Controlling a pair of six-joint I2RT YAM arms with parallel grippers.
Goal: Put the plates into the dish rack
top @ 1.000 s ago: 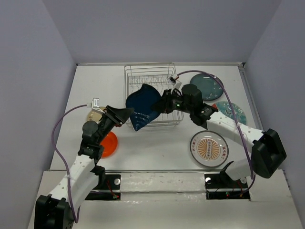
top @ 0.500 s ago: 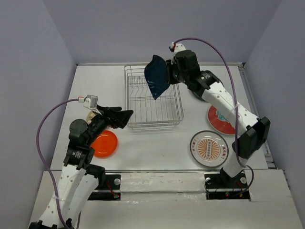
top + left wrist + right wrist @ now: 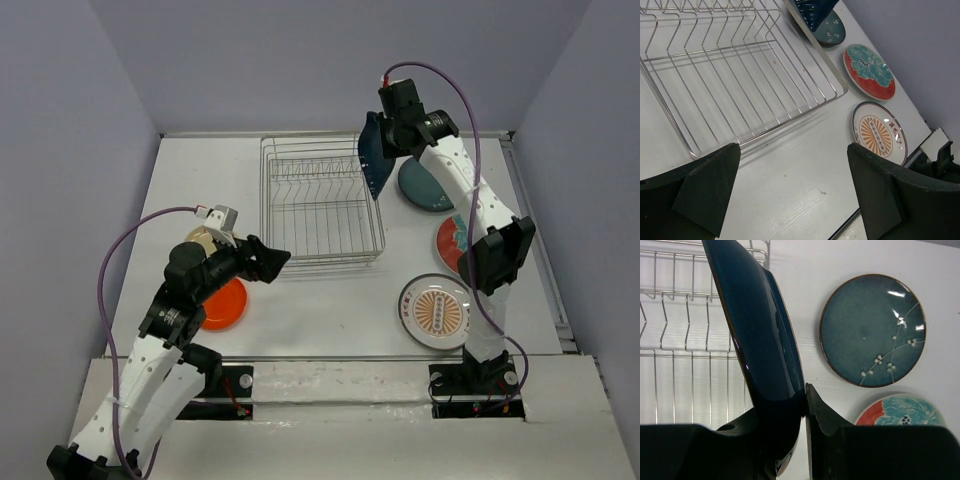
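My right gripper (image 3: 384, 140) is shut on the rim of the dark blue plate (image 3: 373, 162) and holds it on edge in the air over the back right corner of the dish rack (image 3: 320, 205). In the right wrist view the dark blue plate (image 3: 760, 330) stands between my right gripper's (image 3: 805, 410) fingers, with the rack (image 3: 685, 340) below on the left. My left gripper (image 3: 277, 262) is open and empty just off the rack's front left corner. In the left wrist view my left gripper (image 3: 795, 190) hangs over bare table in front of the rack (image 3: 740, 65), which holds no plates.
The orange plate (image 3: 222, 305) and cream plate (image 3: 203, 240) lie left of the rack by my left arm. The teal-grey plate (image 3: 425, 188), red plate with teal centre (image 3: 452, 245) and sunburst plate (image 3: 437, 312) lie right of it. Walls enclose the table.
My right arm has carried the dark blue plate across the rack to its back right corner. My left gripper has drawn away from the plate and stays open.
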